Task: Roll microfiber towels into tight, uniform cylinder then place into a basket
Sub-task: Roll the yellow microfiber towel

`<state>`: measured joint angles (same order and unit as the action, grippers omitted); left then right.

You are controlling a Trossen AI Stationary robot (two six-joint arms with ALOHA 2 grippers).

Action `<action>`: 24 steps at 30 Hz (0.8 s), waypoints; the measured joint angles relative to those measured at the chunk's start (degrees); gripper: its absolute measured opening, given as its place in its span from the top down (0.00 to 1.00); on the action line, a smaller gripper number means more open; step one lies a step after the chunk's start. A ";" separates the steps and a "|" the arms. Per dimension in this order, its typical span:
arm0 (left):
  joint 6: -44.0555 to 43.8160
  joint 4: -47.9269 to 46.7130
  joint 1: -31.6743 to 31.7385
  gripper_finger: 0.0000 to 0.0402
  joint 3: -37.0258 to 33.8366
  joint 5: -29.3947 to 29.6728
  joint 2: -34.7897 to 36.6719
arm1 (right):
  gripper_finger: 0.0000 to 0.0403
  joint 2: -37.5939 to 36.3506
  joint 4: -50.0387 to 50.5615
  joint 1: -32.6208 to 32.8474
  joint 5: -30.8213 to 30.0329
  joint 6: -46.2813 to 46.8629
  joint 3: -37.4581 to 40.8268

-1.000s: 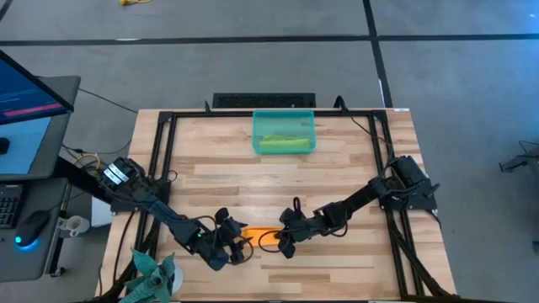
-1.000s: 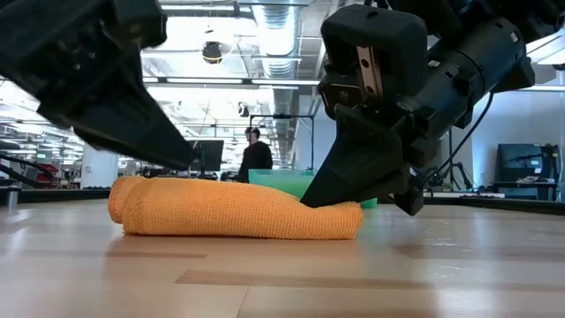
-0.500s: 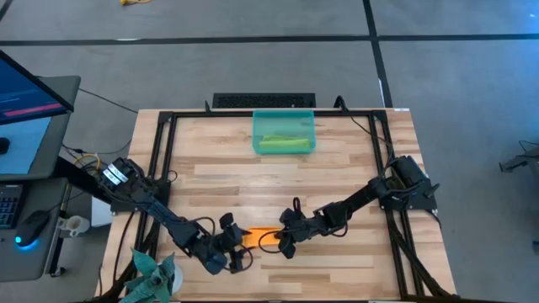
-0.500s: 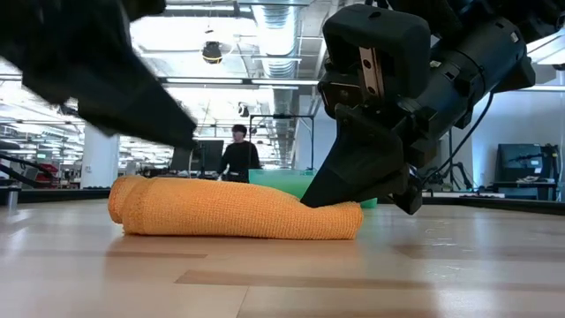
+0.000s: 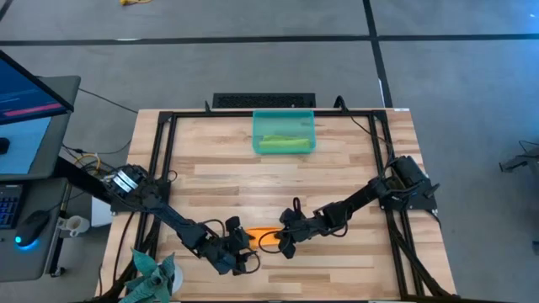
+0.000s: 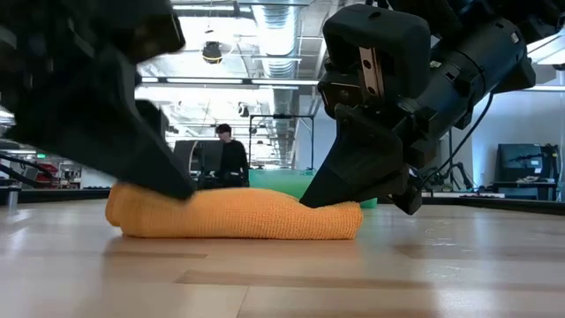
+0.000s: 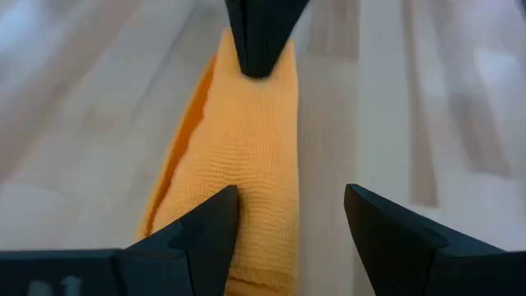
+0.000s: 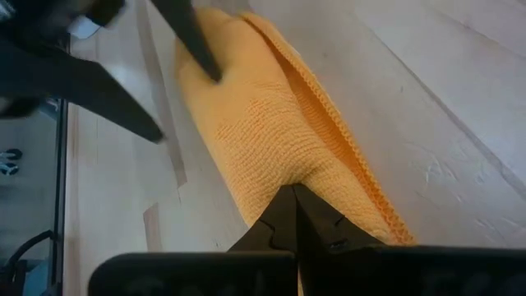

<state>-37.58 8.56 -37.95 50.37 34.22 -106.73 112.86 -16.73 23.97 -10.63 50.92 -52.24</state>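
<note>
In the high view the orange towel lies rolled into a short cylinder on the wooden table, low in the frame and a little left of centre, between the two arms. In the low view the same roll stretches across the middle of the frame, flat on the boards.

The left gripper sits at the roll's left end, in the lower left-centre of the high view. Its fingers stand wide apart; in the left wrist view one finger is over the edge of the roll while the other stands over bare wood beside it, so the jaws straddle that end rather than pinch it. In the low view the left arm's dark bulk hangs over the left end of the cloth, though how close it is to the fabric is hard to judge from that angle.

The right gripper is at the roll's right end. Its fingers are closed to a single point, and in the right wrist view that tip pushes into the towel's end.

The basket stands at the top centre of the table, well apart from both arms. The lime green towel lies inside it as a rolled strip.

A person shows far off in the room behind.
</note>
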 joint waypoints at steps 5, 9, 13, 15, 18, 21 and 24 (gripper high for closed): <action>-2.97 -0.38 1.02 0.46 0.16 -0.53 -2.31 | 0.97 0.00 -0.15 0.00 0.00 -0.34 0.02; -5.19 -1.44 1.24 0.46 0.22 -1.42 -2.37 | 0.97 0.00 -0.13 0.00 0.03 -0.43 0.01; -6.79 -2.77 1.21 0.46 0.23 -2.03 -2.39 | 0.94 0.00 0.07 -0.05 1.72 -0.33 -0.03; -7.07 -3.06 1.20 0.46 0.24 -2.22 -2.41 | 0.90 0.00 0.13 -0.24 3.85 1.26 -0.03; -7.11 -3.63 1.20 0.46 0.24 -2.36 -2.43 | 0.82 0.00 0.06 -0.23 4.83 1.85 -0.08; -7.11 -3.93 1.20 0.46 0.24 -2.52 -2.45 | 0.74 -0.18 -0.31 -0.41 5.46 1.13 -0.09; -7.13 -4.31 1.22 0.46 0.23 -2.97 -2.50 | 0.68 -1.56 0.48 -1.76 9.63 -0.27 -0.04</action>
<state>-44.71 4.24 -36.73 50.60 31.25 -109.23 111.30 -16.24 22.21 -1.00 50.65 -52.29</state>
